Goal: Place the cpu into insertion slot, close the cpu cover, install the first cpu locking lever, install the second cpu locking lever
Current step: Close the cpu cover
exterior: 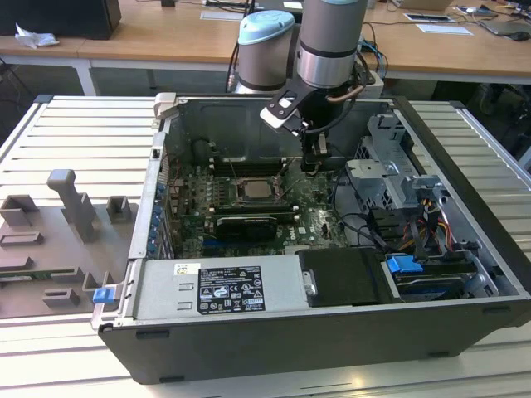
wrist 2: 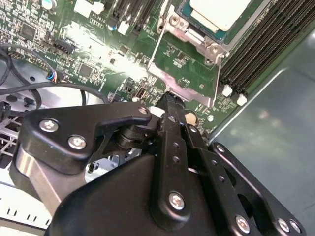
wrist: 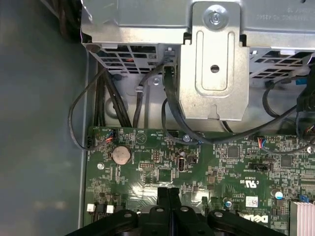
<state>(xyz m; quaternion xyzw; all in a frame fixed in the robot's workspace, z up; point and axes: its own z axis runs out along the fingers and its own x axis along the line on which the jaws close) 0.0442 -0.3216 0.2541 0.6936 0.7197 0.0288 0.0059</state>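
Hand [exterior: 313, 162]: fingers were pressed together, empty.
Cpu [exterior: 253, 189]: sat in slot [wrist 2: 174, 22], toward the exterior view's left of hand.
Cover [wrist 2: 189, 66]: lay open between them.

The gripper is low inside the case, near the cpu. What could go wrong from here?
1. The shut gripper hangs close above the motherboard; going lower could scrape its small parts.
2. Some black cables run along the board's edge nearby and might snag the arm if it swings that way.

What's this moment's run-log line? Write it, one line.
chip seated in socket | pincer shut, empty | pincer over circuit board, exterior view's right of socket
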